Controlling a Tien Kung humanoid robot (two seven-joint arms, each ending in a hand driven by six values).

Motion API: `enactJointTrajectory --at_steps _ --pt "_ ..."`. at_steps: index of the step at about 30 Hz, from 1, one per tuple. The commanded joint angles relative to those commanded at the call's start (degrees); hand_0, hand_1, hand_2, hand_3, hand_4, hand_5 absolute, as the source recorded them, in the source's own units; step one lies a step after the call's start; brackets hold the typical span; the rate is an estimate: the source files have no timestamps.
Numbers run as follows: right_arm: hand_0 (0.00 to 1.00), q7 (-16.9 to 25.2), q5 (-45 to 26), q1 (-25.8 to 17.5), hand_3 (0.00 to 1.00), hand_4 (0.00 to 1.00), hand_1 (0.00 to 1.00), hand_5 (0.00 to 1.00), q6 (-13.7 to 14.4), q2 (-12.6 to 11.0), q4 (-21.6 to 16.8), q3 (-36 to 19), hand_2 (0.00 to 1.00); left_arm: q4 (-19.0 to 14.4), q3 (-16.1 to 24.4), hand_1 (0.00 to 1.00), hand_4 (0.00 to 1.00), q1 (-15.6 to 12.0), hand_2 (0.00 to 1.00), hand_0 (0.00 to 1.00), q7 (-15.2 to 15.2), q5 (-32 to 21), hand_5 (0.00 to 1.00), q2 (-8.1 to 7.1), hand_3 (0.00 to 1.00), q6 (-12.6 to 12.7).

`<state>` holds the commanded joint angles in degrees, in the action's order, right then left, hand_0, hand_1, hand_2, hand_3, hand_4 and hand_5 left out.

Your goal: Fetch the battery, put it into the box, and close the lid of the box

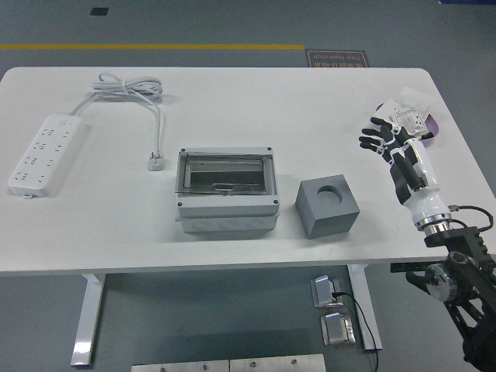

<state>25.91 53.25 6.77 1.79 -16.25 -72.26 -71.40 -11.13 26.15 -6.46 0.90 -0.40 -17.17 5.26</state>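
The grey box (226,203) sits in the middle of the table, and I can see into it from above. A grey block (327,208) with a round hole in its top stands just right of the box. My right hand (380,138) hovers over the table's right side with its black fingers spread, holding nothing. Right behind the hand lies a small white and purple object (422,115), partly hidden by the hand; it may be the battery. The left arm is out of view.
A white power strip (45,152) lies at the far left. Its coiled cable (128,87) and plug (156,161) reach toward the box. The table's right edge (465,147) is close to my right hand.
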Motion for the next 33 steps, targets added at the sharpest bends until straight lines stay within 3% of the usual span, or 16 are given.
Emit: enactJointTrajectory --at_steps 33 --pt "0.688 0.6 -0.23 -0.07 0.708 0.838 0.626 0.623 -0.18 -0.81 0.08 -1.45 0.644 0.29 -1.03 0.704 0.697 0.18 0.667 0.645 0.09 -0.71 0.196 0.76 0.691 0.06"
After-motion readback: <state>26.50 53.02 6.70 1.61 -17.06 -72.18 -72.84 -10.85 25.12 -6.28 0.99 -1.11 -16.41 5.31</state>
